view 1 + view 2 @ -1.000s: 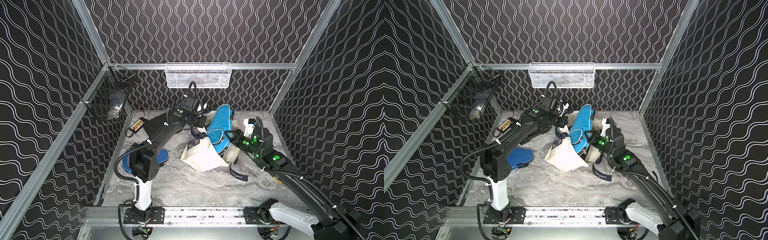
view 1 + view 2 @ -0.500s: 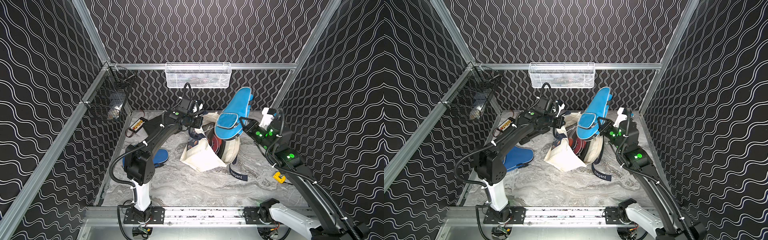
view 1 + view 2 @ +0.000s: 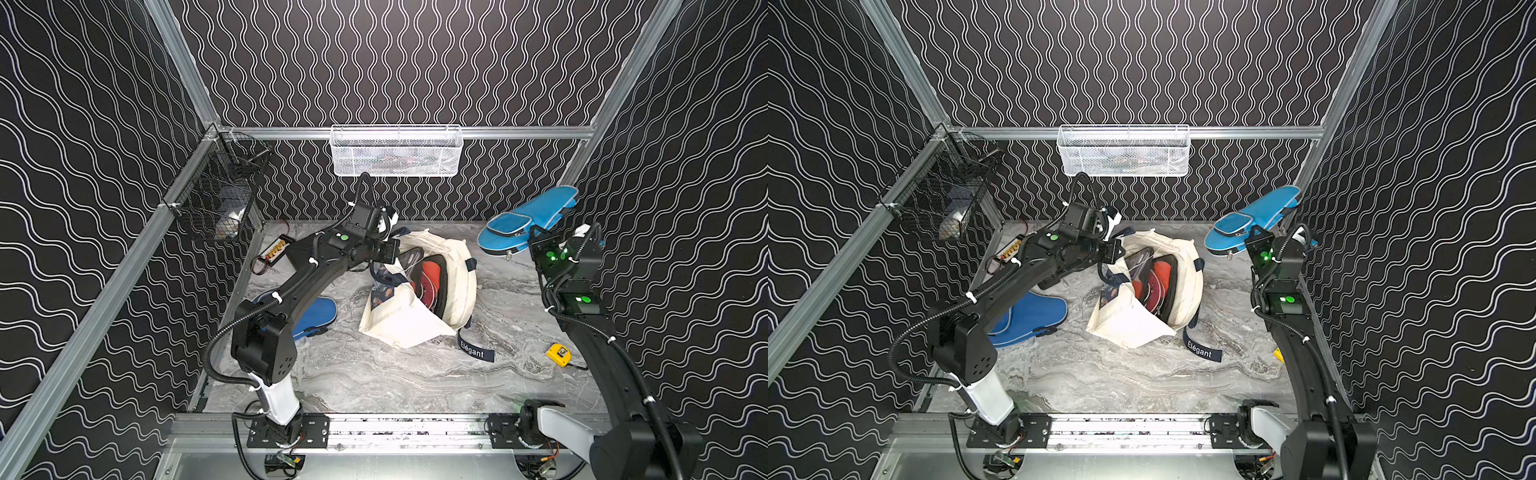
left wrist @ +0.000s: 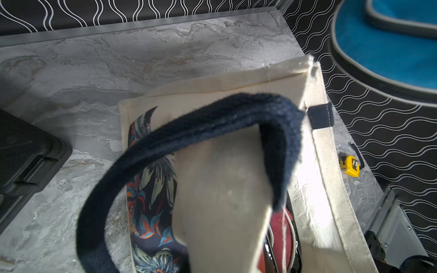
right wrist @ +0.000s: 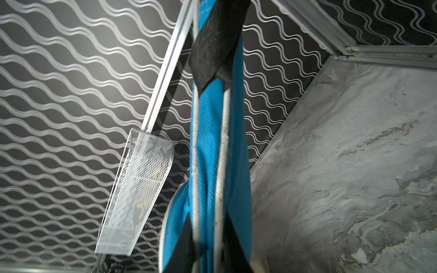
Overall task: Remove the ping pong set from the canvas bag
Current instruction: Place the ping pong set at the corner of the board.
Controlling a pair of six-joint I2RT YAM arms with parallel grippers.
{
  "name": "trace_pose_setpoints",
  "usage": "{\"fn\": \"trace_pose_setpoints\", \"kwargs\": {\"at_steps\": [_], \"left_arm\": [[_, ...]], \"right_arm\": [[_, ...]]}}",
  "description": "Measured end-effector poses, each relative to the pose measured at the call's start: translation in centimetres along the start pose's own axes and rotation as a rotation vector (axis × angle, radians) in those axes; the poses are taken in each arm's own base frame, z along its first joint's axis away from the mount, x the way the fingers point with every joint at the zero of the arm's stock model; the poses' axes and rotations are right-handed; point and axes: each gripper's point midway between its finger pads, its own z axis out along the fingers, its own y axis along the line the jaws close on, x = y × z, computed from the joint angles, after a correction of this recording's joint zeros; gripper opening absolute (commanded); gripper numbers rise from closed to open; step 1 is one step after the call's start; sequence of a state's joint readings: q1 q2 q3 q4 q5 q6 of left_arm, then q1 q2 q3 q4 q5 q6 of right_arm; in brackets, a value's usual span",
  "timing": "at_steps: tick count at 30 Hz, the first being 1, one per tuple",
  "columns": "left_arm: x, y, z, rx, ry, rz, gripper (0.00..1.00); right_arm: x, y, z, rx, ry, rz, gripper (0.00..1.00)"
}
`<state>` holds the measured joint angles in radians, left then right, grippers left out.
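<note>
Blue paddle case [image 3: 1246, 226] aloft (far right), tilted; canvas bag [image 3: 1188, 291] gaping

Left arm [image 3: 307, 282] reaches forward, elbow low, wrist bent in toward centre. Left pincer [image 3: 384, 259] shut, pointing down. Right arm [image 3: 602, 357] stretched up along the right wall, wrist high. Right pincer [image 3: 538, 237] clamped on the blue case [image 3: 523, 220], clear of the worktop.

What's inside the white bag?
The open mouth of the white bag shows red and dark cases tucked side by side. The cloth covers the bottom, so anything deeper is hidden.
</note>
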<state>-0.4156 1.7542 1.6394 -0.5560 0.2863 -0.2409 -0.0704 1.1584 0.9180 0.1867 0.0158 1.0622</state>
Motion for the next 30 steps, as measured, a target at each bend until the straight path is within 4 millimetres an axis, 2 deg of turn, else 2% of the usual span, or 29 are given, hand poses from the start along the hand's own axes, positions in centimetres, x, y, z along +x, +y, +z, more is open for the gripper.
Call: {"fn": "trace_pose_setpoints", "kwargs": {"at_steps": [5, 13, 17, 22, 30], "left_arm": [[0.3, -0.1, -0.3, 0.004, -0.008, -0.007, 0.00], [0.6, -1.0, -0.4, 0.021, -0.011, -0.004, 0.00], [0.8, -1.3, -0.5, 0.026, -0.010, 0.001, 0.00], [1.1, -2.3, -0.4, 0.041, -0.007, 0.015, 0.00], [1.3, -2.8, -0.3, 0.049, -0.004, 0.022, 0.00]], "right_arm": [[-0.6, -5.0, 3.4, 0.071, -0.047, 0.124, 0.07], [0.9, -11.9, 8.9, 0.132, -0.104, 0.268, 0.09], [1.6, -15.6, 10.9, 0.175, -0.137, 0.322, 0.09], [2.6, -18.5, 13.5, 0.198, -0.151, 0.388, 0.09], [4.2, -20.4, 16.2, 0.191, -0.116, 0.472, 0.14]]}}
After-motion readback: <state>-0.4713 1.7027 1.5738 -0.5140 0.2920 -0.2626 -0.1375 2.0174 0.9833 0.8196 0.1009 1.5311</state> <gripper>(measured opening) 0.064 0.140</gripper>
